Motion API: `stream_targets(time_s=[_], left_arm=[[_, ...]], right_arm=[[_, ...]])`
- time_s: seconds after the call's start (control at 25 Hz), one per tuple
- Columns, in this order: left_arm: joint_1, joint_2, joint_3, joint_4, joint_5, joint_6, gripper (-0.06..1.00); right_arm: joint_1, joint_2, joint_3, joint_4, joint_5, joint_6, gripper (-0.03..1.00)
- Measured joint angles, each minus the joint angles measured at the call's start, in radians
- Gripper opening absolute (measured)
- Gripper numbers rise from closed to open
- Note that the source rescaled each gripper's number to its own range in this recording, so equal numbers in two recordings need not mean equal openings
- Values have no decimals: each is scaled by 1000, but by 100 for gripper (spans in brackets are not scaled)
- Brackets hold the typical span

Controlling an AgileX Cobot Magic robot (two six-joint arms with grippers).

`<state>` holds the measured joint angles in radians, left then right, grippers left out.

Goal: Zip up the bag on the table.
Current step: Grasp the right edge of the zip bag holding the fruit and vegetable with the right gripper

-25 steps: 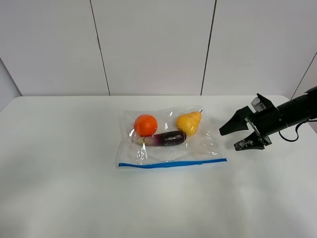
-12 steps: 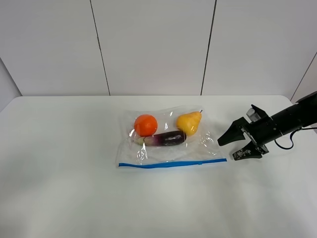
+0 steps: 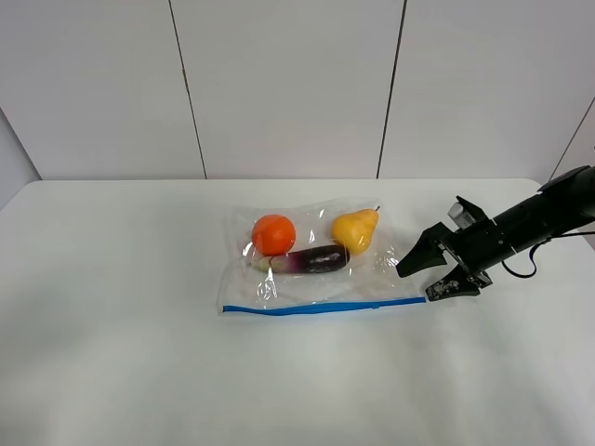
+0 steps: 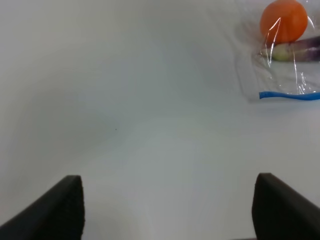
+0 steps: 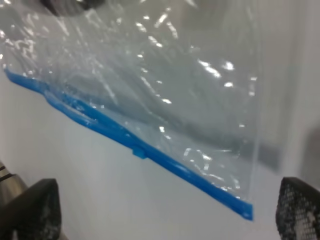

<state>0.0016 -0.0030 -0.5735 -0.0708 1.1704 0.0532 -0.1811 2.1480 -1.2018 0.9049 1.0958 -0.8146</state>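
The bag (image 3: 321,265) lies flat in the middle of the table (image 3: 121,353). Its blue zipper strip (image 3: 325,306) runs along the near edge. An orange (image 3: 273,233), a yellow pear (image 3: 354,229) and a dark eggplant (image 3: 311,259) show through it. My right gripper (image 3: 417,282) is open, low over the table, just right of the strip's right end. In the right wrist view the strip (image 5: 135,147) crosses between its spread fingers (image 5: 30,210). My left gripper (image 4: 170,210) is open and empty, well away from the bag (image 4: 280,65), and is out of the exterior view.
A white panelled wall (image 3: 288,84) stands behind the table. The table's far right corner (image 3: 535,186) is rounded. The right arm (image 3: 548,212) reaches in from the right edge.
My right gripper has moved left and lower, closing in on the right end of the blue zipper strip. It stays open. The bag has not moved.
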Motion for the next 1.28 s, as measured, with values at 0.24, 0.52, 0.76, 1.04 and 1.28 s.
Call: stream_targets(time_s=[0.24, 0.52, 0.76, 1.04, 1.28], left_arm=[[0, 0, 0, 0, 0, 0, 91], [0, 0, 0, 0, 0, 0, 91], [0, 0, 0, 0, 0, 0, 91], [0, 0, 0, 0, 0, 0, 91], [0, 0, 0, 0, 0, 0, 91]], right_arm=[[-8, 0, 0, -6, -4, 10, 95], [-8, 16, 43, 16, -2, -23, 95], [-8, 31, 58, 76, -8, -64, 95], [-8, 67, 58, 153, 20, -103, 95], [-8, 69, 58, 163, 22, -117, 95]])
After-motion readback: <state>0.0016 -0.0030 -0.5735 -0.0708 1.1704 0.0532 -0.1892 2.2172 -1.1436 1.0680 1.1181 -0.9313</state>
